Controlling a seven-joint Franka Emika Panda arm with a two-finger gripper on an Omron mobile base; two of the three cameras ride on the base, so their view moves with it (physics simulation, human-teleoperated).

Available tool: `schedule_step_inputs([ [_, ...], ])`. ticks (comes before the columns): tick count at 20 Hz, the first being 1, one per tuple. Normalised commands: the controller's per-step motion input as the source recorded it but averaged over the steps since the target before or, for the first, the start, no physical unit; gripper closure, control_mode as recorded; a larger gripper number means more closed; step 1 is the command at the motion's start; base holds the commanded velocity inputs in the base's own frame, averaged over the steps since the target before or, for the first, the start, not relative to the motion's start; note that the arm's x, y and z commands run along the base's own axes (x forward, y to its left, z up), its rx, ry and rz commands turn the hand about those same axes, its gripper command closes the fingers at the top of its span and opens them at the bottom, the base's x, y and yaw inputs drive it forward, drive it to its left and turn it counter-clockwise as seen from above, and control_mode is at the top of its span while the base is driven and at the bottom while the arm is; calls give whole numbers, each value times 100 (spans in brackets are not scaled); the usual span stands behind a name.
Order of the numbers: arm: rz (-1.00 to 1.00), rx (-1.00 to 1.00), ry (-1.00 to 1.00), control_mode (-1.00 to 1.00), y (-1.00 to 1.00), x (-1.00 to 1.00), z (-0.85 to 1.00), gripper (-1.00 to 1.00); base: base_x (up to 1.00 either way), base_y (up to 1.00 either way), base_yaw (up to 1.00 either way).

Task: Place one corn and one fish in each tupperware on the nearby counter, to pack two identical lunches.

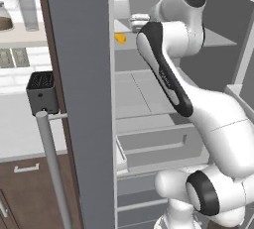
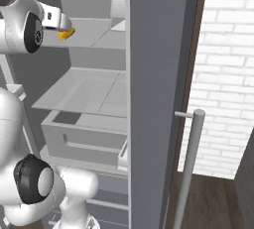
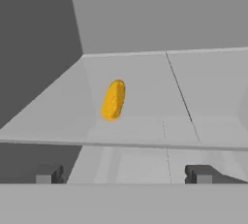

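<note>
From the left base view, my arm (image 1: 168, 74) reaches into an open fridge, past its grey door (image 1: 84, 99); a corn (image 1: 120, 38) lies on an upper shelf (image 1: 218, 38) just beside my wrist. A dark toaster (image 1: 41, 93) sits on the counter (image 1: 25, 129) to the left.

From the right base view, the corn (image 2: 65, 33) peeks out just under my hand, on the same upper shelf (image 2: 94, 32).

In the hand view, my gripper (image 3: 124, 174) is spread wide, holding nothing. The corn (image 3: 114, 100) lies on the shelf (image 3: 203, 92) ahead, left of centre, apart from both fingertips (image 3: 48, 174).
</note>
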Motion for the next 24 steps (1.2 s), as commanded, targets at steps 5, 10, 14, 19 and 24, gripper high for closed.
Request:
schedule_step_inputs([
  [5, 0, -1, 7, -100, 63, 100, -8, -100, 0, 0, 0],
  [10, 0, -7, 15, -100, 7, 97, -64, -100, 0, 0, 0],
  [14, 1, 0, 7, -100, 0, 83, -21, -100, 0, 0, 0],
  [19, 0, 0, 0, -100, 0, 16, -4, -100, 0, 0, 0],
  [24, 0, -1, 0, -100, 0, 14, -28, -100, 0, 0, 0],
])
